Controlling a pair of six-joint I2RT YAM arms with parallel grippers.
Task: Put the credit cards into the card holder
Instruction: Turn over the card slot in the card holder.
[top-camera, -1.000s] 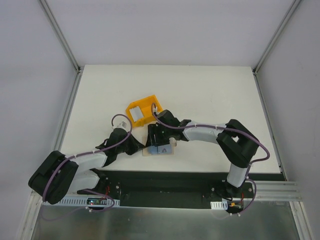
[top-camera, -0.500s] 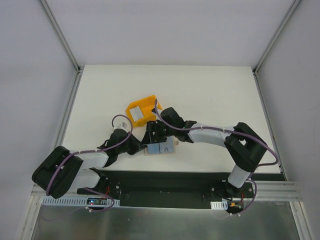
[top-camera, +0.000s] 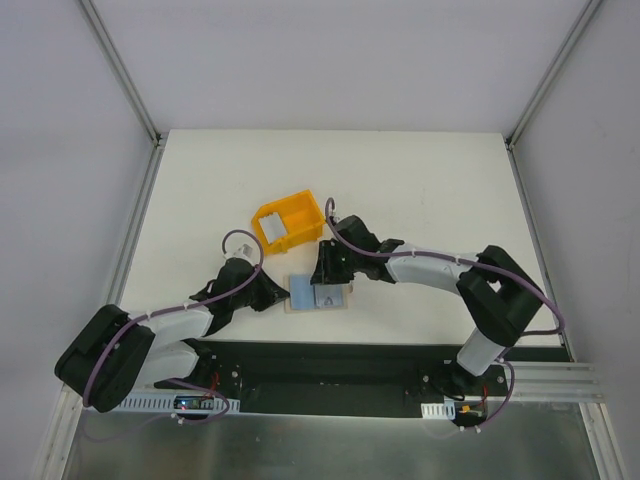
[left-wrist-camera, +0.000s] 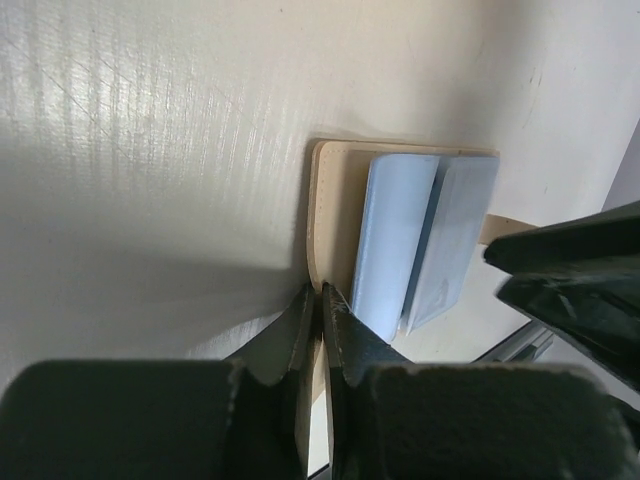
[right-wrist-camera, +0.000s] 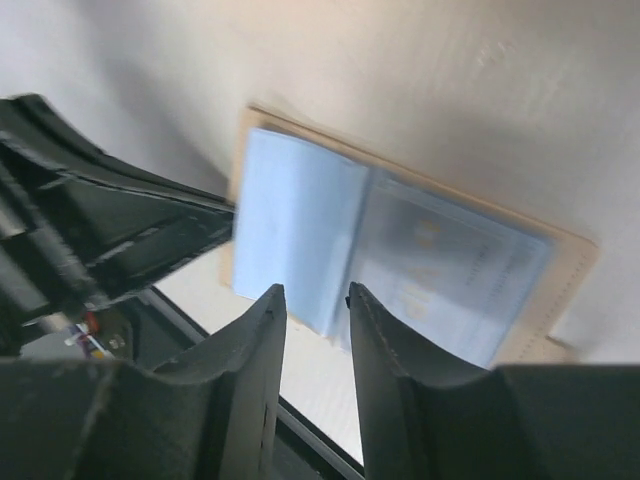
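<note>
Card holder (top-camera: 318, 296) lies open — left gripper (left-wrist-camera: 320, 292) apparently pinching its edge.

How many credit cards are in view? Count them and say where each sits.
2. One credit card lies in the yellow bin; one shows through a pale blue sleeve of the open card holder. More may be hidden in the bin or sleeves.
</note>
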